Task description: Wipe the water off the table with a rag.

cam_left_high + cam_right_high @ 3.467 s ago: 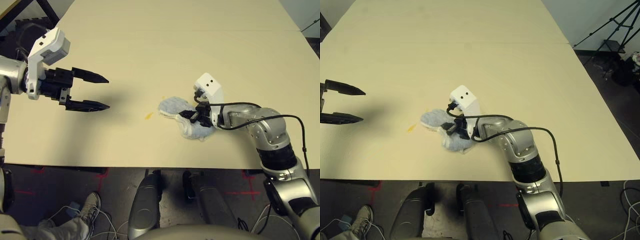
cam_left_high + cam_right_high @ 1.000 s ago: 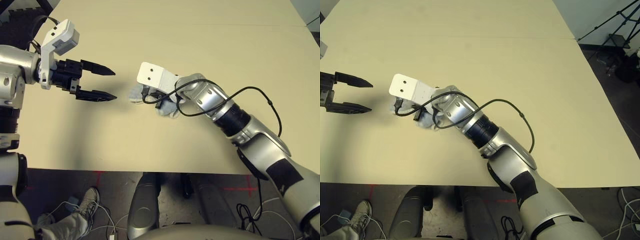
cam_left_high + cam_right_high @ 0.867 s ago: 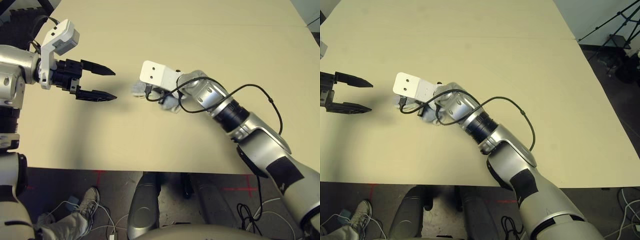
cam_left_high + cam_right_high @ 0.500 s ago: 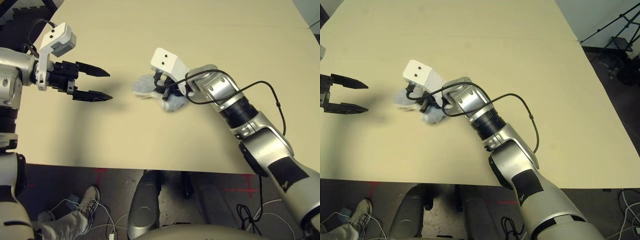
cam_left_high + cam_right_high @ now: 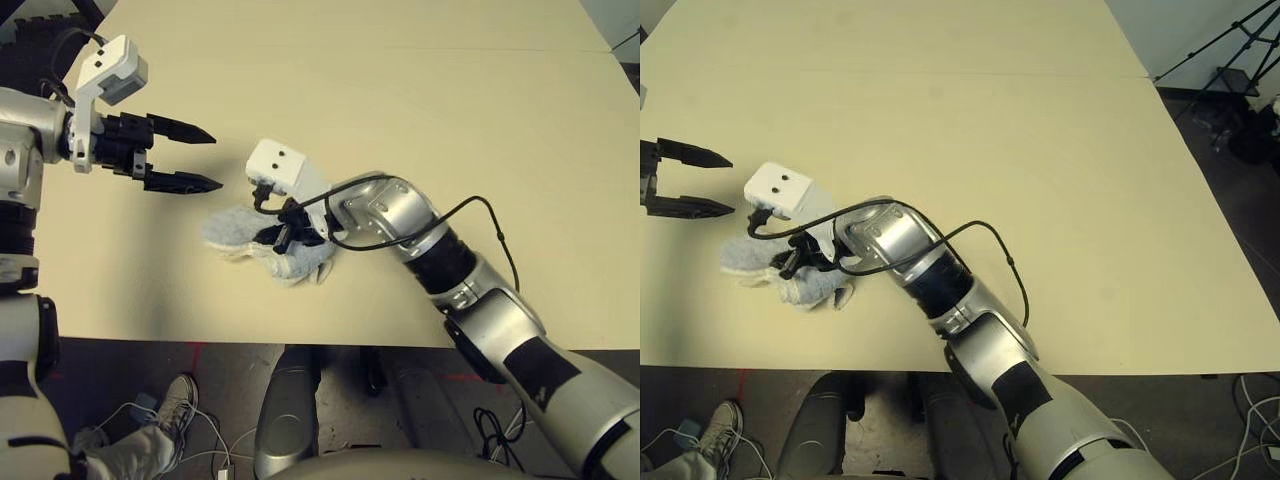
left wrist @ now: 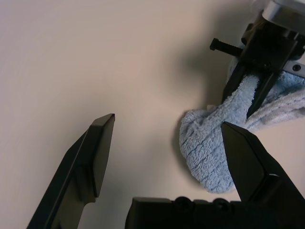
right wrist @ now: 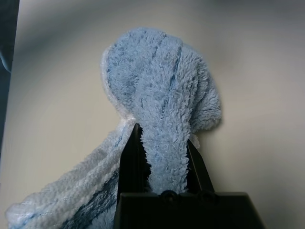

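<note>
On our left, our left tool [image 5: 203,158] hangs over the table [image 5: 450,110] with its two black fingers spread wide and nothing between them. Just to its right the rag [image 5: 262,243] lies bunched on the table near the front edge. Our right tool [image 7: 164,153] is closed on a fold of the rag, moving it across the table.

The right gripper [image 7: 163,157] pinches a fold of the rag [image 7: 159,95], whose trailing end runs past the right wrist view's edge; its fingertips are buried in terry.
</note>
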Robot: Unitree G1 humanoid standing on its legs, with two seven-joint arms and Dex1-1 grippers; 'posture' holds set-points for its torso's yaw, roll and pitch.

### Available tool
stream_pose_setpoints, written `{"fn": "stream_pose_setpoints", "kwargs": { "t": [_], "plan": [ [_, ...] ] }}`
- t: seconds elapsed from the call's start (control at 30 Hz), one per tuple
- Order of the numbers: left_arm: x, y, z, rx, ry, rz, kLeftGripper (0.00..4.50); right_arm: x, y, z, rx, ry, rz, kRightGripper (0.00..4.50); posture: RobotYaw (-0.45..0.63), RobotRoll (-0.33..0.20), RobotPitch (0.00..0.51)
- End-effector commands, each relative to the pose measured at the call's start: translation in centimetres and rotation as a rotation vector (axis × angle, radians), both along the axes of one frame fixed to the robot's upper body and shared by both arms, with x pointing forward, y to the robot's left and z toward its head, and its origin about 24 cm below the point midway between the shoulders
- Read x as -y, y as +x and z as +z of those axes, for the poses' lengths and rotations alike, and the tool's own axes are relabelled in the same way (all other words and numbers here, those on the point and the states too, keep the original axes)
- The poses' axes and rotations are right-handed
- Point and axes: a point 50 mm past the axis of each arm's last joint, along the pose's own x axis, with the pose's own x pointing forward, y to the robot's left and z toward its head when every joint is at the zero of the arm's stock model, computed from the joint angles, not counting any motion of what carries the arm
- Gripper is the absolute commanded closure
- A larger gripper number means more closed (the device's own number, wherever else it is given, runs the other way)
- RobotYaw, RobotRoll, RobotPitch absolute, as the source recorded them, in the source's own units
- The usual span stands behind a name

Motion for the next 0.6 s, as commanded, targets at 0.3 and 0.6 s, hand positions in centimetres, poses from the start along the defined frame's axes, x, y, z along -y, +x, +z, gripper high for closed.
{"fn": "stream_pose_setpoints", "kwargs": {
  "t": [0.3, 0.6],
  "plan": [
    [0.0, 0.0, -0.2, -0.013, -0.004, -0.005, 0.00, 2.7, 5.2, -1.6, 0.248, -0.165, -0.212, 4.31, 0.22, 0.000, 0.273],
    [0.4, 0.4, -0.7, 0.010, -0.046, 0.007, 0.00, 12.5, 11.3, -0.7, 0.345, -0.232, -0.660, 4.31, 0.22, 0.000, 0.277]
  ]
}}
